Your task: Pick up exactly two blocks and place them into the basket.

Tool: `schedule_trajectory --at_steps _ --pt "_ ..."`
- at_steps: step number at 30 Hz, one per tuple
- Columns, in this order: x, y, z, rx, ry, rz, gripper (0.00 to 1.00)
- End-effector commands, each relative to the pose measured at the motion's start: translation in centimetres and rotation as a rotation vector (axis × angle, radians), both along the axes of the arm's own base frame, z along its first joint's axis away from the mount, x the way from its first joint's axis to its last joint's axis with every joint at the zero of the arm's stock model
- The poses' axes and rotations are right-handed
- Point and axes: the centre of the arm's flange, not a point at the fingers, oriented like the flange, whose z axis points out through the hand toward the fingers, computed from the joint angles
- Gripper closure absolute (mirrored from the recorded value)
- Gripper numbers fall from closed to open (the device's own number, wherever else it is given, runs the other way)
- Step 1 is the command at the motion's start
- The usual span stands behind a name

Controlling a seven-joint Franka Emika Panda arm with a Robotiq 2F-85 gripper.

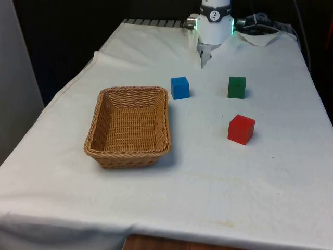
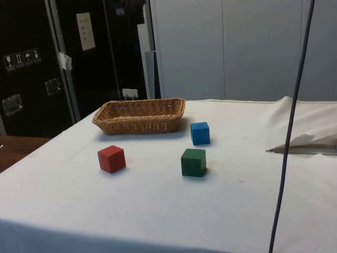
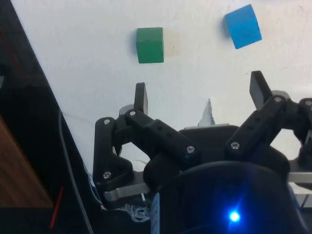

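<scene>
Hovering high, the claw (image 3: 201, 92) is spread wide and empty; we see blue block (image 1: 180, 87) just beside the basket (image 1: 127, 152), green block (image 1: 237, 87) and red block (image 1: 241, 128) apart on the tabletop (image 1: 270, 177). Risk: a skewed descent nudges a block (or we bin a third).

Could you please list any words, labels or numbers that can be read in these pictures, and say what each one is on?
None can be read.
Paper sheet on the dark cabinet: print too small to read.
Small symbol stickers on the cabinet: too blurred to read.
Blue block, green block, red block and basket: no markings.
</scene>
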Motion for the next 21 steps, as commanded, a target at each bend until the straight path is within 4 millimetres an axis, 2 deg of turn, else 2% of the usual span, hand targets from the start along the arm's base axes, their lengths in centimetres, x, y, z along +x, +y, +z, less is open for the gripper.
schedule_trajectory --at_steps 1,8,10,16,21 --pt "0.0 0.1 0.0 0.0 0.0 -0.001 0.0" --pt "0.9 1.8 -0.2 -0.008 -0.012 -0.017 0.0" --pt "0.6 1.5 -0.1 -0.006 -0.008 -0.01 0.0" --pt "2.7 3.3 -1.3 -0.012 -0.024 -0.027 0.0" --pt "3.6 3.6 -2.2 -0.013 -0.025 -0.038 0.0"
